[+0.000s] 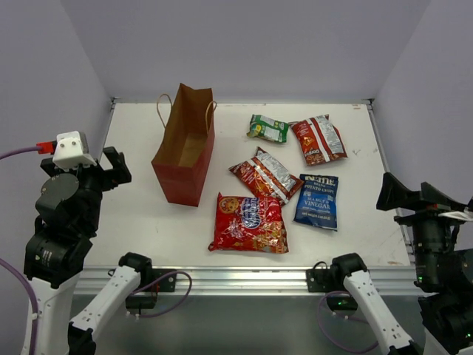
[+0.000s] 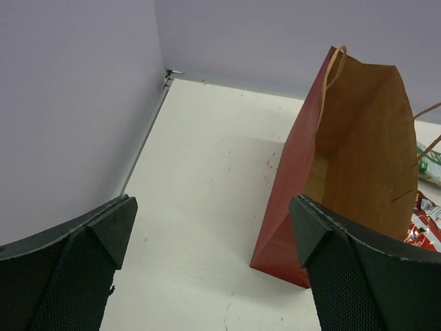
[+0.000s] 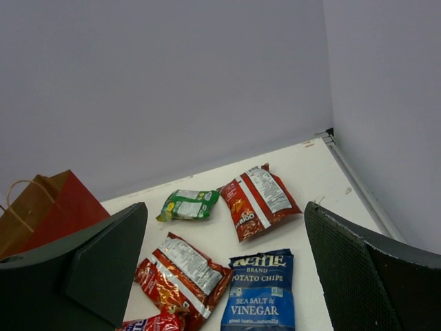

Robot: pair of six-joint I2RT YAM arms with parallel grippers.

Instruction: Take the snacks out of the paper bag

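Note:
The reddish-brown paper bag (image 1: 185, 148) stands upright and open at centre-left, its tan inside empty as far as I see; it also shows in the left wrist view (image 2: 344, 158) and in the right wrist view (image 3: 48, 207). Five packets lie on the table right of it: a green-white one (image 1: 267, 128), a red chip bag (image 1: 318, 139), a second red chip bag (image 1: 265, 176), a blue one (image 1: 318, 201), and a larger red cookie bag (image 1: 248, 224). My left gripper (image 1: 117, 166) is open and empty, left of the bag. My right gripper (image 1: 403, 194) is open and empty at the table's right edge.
The white table (image 1: 133, 222) is walled by pale panels at the back and both sides. A metal rail (image 1: 244, 277) runs along the near edge, with cables below it.

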